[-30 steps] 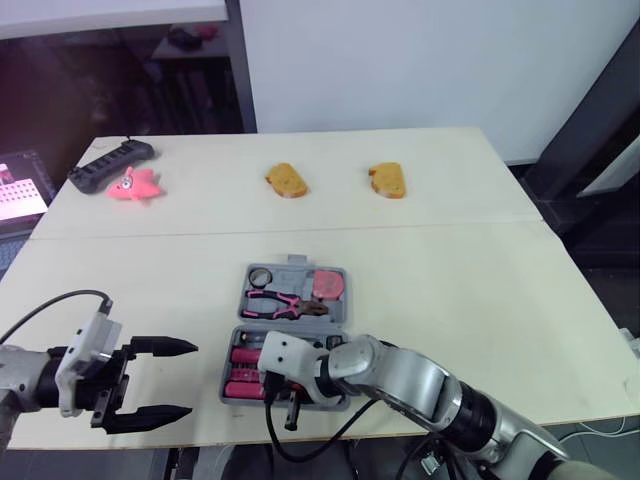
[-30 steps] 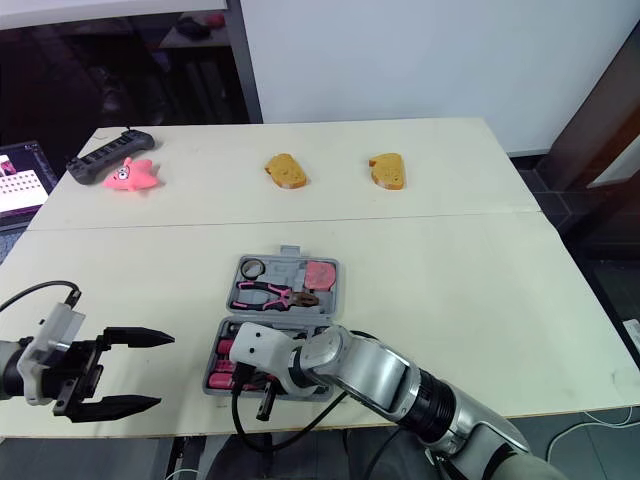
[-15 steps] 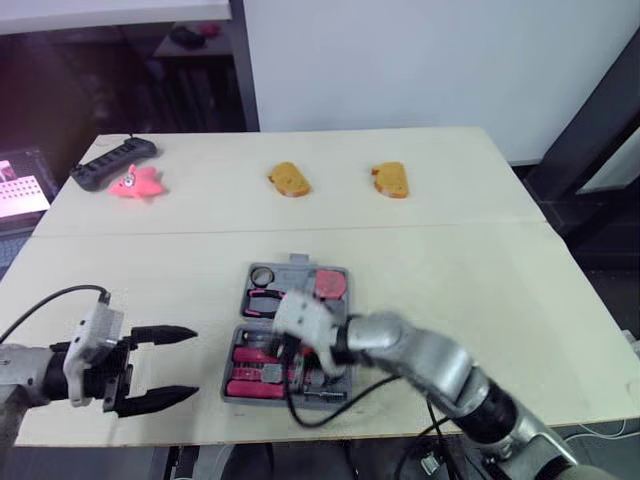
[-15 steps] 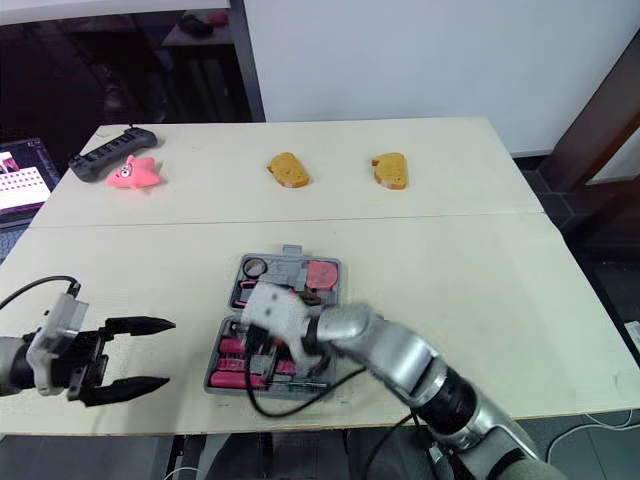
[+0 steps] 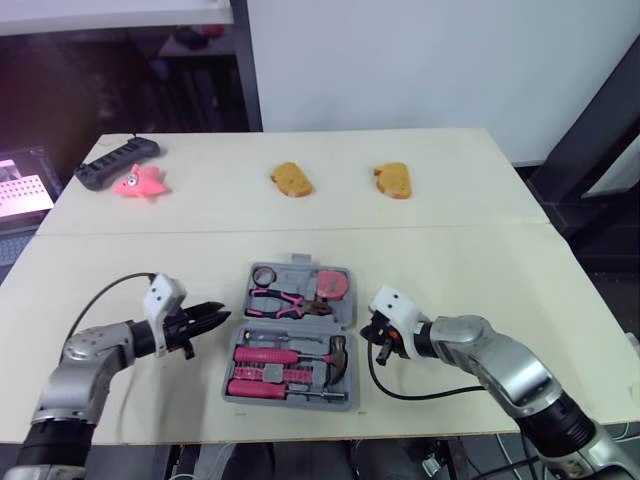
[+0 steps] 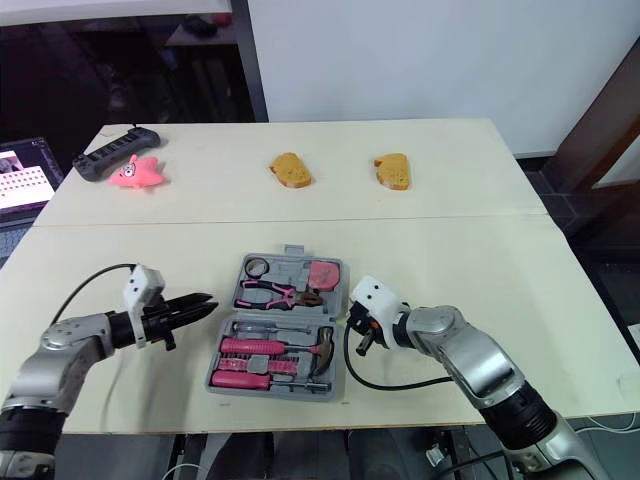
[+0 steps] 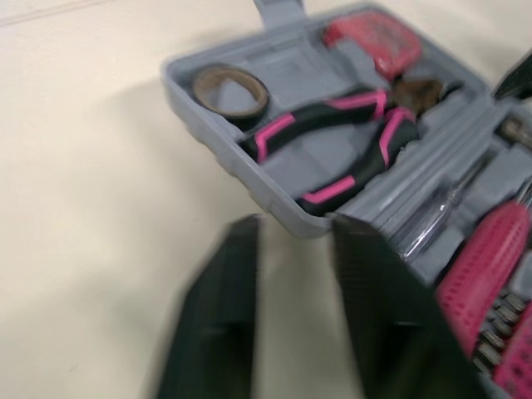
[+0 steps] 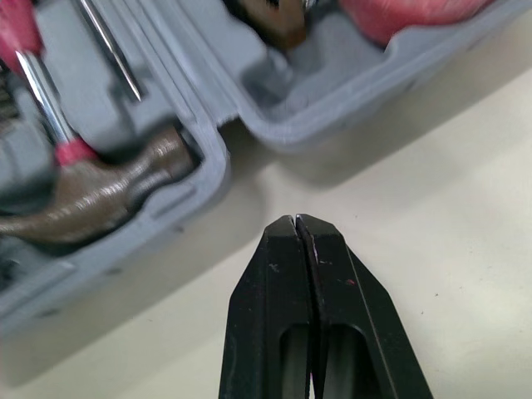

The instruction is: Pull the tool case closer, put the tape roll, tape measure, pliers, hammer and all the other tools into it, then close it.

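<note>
The grey tool case (image 5: 345, 315) lies open in the middle of the near table. Its far half holds the tape roll (image 5: 263, 275), the pink-handled pliers (image 5: 285, 302) and the red tape measure (image 5: 327, 285). Its near half holds the hammer (image 5: 310, 356) and pink-handled screwdrivers (image 5: 255, 388). Just left of the case, my left gripper (image 5: 218, 318) points at it with fingers partly drawn together on nothing; its blurred fingers (image 7: 220, 324) face the pliers tray. My right gripper (image 5: 378, 335) is shut and empty, its tip (image 8: 297, 220) just off the case's right edge beside the hammer head (image 8: 100, 195).
On the far table lie two brown bread-like pieces (image 5: 290, 180) (image 5: 392, 180), a pink soft toy (image 5: 140, 183) and a black power strip (image 5: 115, 162). A lit screen (image 5: 20, 185) stands off the table's left side. Bare tabletop surrounds the case.
My left gripper has partly closed and swung in toward the case's left side. My right arm has drawn back from over the case's near half to its right edge.
</note>
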Controlling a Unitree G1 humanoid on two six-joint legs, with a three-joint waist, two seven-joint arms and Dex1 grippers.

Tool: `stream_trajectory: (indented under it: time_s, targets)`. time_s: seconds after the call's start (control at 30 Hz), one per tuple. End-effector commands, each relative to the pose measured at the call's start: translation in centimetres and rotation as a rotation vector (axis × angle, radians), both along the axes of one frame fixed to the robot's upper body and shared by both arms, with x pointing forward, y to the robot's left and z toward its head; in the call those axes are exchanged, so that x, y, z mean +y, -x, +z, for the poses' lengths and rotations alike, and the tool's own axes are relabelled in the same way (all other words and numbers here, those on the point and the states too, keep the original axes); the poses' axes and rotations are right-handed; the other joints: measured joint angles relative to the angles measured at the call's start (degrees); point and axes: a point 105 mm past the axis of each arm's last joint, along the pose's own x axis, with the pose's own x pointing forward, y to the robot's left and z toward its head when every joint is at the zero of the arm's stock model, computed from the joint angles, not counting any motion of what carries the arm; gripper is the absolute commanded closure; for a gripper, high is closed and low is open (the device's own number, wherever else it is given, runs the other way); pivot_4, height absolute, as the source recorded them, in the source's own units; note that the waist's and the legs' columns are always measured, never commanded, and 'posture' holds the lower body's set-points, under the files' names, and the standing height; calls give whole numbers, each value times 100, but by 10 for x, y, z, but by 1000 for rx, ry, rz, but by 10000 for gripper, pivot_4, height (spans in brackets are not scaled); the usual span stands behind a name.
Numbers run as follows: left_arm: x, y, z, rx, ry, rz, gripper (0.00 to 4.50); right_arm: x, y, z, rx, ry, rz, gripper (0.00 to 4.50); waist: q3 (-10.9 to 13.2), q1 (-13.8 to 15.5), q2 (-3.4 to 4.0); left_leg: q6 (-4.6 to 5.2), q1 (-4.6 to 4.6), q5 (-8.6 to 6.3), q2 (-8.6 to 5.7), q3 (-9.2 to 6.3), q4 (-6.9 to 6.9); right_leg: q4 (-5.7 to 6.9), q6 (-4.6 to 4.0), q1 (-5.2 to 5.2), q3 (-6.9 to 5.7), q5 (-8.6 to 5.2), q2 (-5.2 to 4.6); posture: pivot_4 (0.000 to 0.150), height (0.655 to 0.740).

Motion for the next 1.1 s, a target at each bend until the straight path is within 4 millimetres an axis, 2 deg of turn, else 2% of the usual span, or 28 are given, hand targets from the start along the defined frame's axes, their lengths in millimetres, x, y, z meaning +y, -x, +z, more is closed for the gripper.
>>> stream_trajectory:
  time_s: [0.03,0.17,0.33,0.47,0.57,0.7,0.8,0.93,1.1]
  targets:
    - [-5,-5,-14,1,-59,-29,44757,6,-2,-5,-30,42,30,45000,-2,22,-3,0,3,0,0,0,1,-1,0,6,0,0,-1,1500,7400]
    - [-15,-2,-28,40,-86,-74,44757,14,-3,-13,-18,67,46,45000,-5,31,-8,0,6,0,0,-2,2,-1,0,12,-1,0,0,1500,7400]
    - [-30,-1,-29,18,-77,-106,44757,30,5,-15,11,72,94,45000,-7,33,-8,0,40,0,0,-3,2,-4,1,52,-2,-2,0,1500,7400]
    - [-39,12,-37,49,-105,-186,44757,46,9,-13,15,42,123,45000,-10,18,-13,0,47,0,0,-5,0,-5,1,57,-3,-2,0,1500,7400]
    - [-37,24,-42,74,-121,-213,44757,53,17,-17,43,46,159,45000,-12,-4,-15,1,70,-1,2,-3,-8,-5,0,69,-1,-3,2,1500,7400]
    - [-17,46,-47,105,-165,-170,44757,62,40,-17,84,38,249,45000,-12,-14,-14,10,89,-7,4,-2,-18,-7,0,85,0,-10,3,1500,7400]
    - [-10,59,-48,121,-182,-157,44757,62,40,-17,69,38,236,45000,-13,-30,-15,26,91,-16,4,-2,-21,-8,-4,84,1,-20,3,1500,7400]
    - [-4,65,-48,128,-173,-104,44757,58,44,-17,91,44,231,45000,-13,-15,-15,30,90,-19,4,-1,-22,-9,-5,84,1,-25,1,1500,7400]
    - [-3,63,-48,120,-170,-79,44757,55,51,-17,118,66,237,45000,-12,12,-14,30,90,-20,4,0,-20,-9,-6,83,0,-26,2,1500,7400]
